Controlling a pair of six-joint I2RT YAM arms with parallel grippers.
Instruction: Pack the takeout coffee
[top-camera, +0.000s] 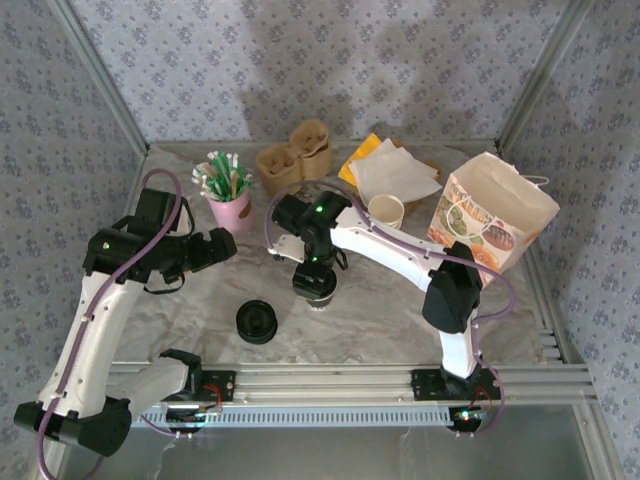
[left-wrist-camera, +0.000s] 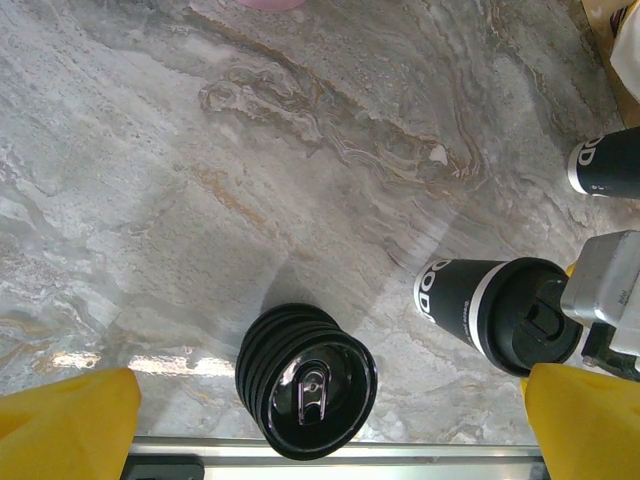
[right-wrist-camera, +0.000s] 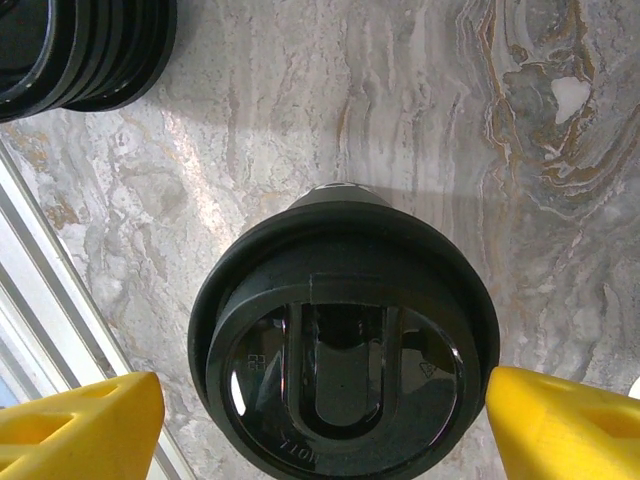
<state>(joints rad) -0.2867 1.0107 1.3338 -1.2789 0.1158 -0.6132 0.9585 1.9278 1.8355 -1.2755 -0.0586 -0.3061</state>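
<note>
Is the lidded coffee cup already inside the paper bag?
No, the lidded coffee cup stands on the table, apart from the paper bag.

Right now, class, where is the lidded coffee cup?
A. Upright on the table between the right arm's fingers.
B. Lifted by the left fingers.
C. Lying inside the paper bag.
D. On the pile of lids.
A: the right wrist view looks down on the lidded coffee cup, upright on the table, with the right arm's fingers flanking it.
</note>
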